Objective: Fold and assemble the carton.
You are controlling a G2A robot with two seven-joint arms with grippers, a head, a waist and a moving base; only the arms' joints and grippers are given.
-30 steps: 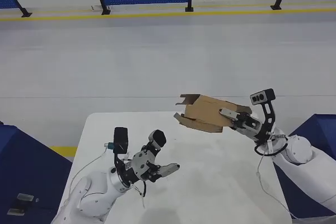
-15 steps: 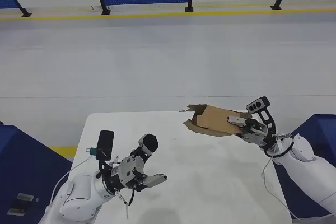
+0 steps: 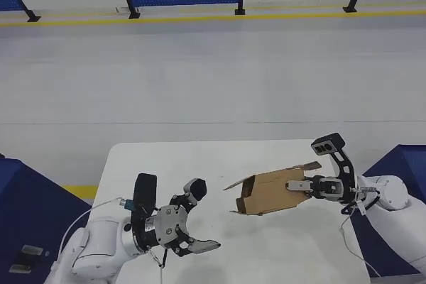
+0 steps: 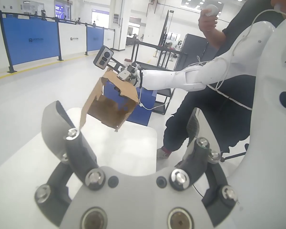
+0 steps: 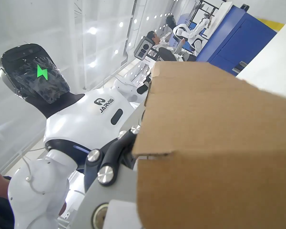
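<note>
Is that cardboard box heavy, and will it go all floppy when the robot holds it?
Probably light: the right pincer holds the carton up by one end. The walls look fairly stiff, but the loose, ragged flaps may bend easily.

The white table (image 3: 163, 163), rectangular with rounded corners, stands on a pale floor (image 3: 199, 71). Its top spreads beneath and ahead of the left gripper (image 4: 124, 114) and its spread jaws. The cardboard carton (image 3: 273, 193) hangs over it, pinched in the jaws of the right gripper (image 3: 302, 186). Carton and top do not touch.
</note>
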